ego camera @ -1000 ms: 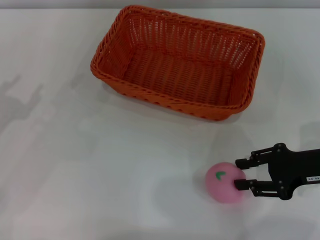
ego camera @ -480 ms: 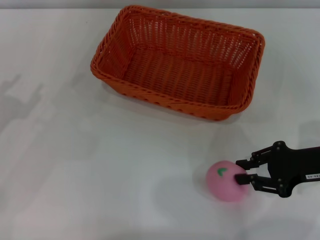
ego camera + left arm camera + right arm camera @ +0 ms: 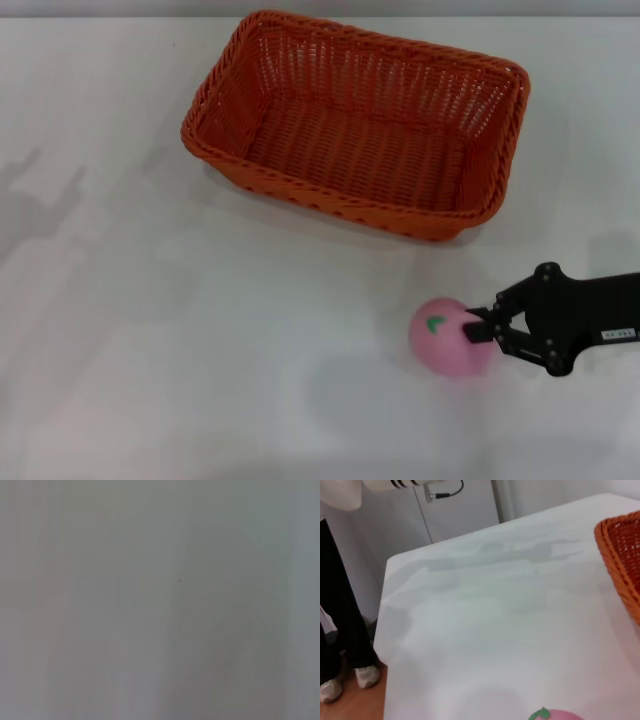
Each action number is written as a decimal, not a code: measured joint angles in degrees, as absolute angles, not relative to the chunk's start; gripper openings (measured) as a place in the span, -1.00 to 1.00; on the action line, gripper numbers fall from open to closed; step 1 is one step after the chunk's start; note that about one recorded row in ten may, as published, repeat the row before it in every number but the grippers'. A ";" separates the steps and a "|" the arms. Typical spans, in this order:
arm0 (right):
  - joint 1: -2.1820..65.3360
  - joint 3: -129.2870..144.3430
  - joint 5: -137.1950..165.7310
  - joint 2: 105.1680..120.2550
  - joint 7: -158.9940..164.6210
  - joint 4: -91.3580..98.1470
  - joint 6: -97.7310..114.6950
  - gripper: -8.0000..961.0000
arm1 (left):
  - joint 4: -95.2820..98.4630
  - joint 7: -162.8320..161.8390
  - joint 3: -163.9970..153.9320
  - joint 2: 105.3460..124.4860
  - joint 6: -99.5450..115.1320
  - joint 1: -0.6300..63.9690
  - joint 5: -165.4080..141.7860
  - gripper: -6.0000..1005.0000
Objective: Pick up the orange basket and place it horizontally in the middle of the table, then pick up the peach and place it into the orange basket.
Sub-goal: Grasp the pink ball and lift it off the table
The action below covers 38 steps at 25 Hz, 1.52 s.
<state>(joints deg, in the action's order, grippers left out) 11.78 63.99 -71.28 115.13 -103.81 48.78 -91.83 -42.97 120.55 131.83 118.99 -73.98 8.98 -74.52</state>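
The orange basket [image 3: 360, 125] lies empty on the white table [image 3: 150, 300], toward the far side and a little tilted from square; its corner [image 3: 620, 550] shows in the right wrist view. The pink peach [image 3: 446, 338] with its green leaf mark is at the near right, well in front of the basket. My right gripper [image 3: 476, 330] comes in from the right edge and is shut on the peach's right side. A sliver of the peach [image 3: 555, 714] shows in the right wrist view. The left gripper is out of view.
The left wrist view shows only a plain grey surface. Beyond the table's far-left edge [image 3: 385, 605], the right wrist view shows a wooden floor, a person's legs [image 3: 340, 630] and a white cabinet [image 3: 455, 505].
The right gripper's fingers have narrowed from a wide spread onto the peach. Peach and gripper have shifted slightly farther up the head view, toward the basket.
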 joint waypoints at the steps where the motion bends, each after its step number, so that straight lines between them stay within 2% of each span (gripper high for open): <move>1: 12.09 63.99 -71.45 115.13 -103.68 48.78 -91.57 -0.79 | -42.97 120.55 131.83 119.00 -74.01 8.99 -74.52 0.33; 7: 13.42 63.66 -72.59 115.13 -103.71 48.78 -90.85 -0.88 | -42.98 120.58 131.84 119.00 -74.22 8.92 -74.23 0.33; 22: 14.67 57.48 -74.79 114.81 -103.97 49.82 -89.35 -0.88 | -42.98 120.59 131.84 118.93 -74.36 8.60 -74.17 0.33; 38: 16.56 52.05 -78.95 114.70 -103.40 55.34 -97.99 -0.88 | -43.35 120.58 131.84 118.91 -74.35 8.53 -74.18 0.33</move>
